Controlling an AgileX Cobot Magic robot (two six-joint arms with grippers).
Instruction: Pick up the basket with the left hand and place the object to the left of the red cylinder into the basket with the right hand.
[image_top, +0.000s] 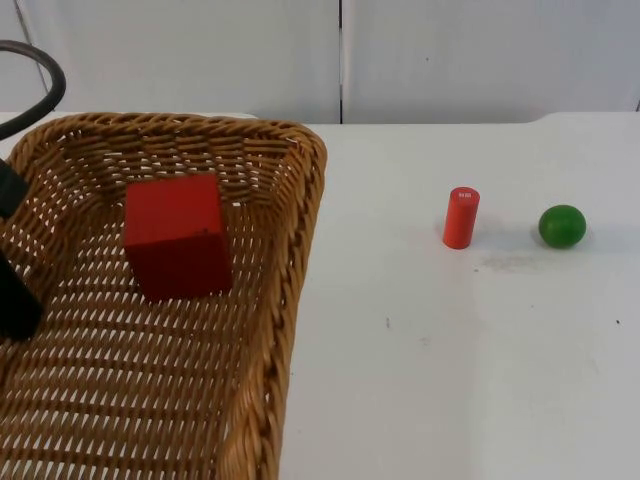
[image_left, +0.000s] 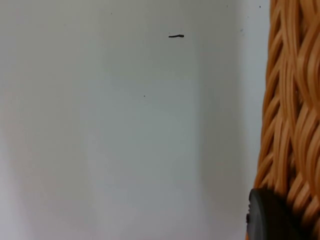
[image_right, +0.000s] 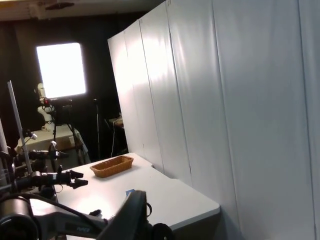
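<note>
While left end effector pinches basket rim, top view adds red cube inside; right end effector state unclear.

The left arm is matte black, its visible parts blocky with flat faces and squared edges. The left gripper's fingertip is black too, with a rounded, smooth, faintly glossy end. The right arm is likewise black, slim and angular.
</note>
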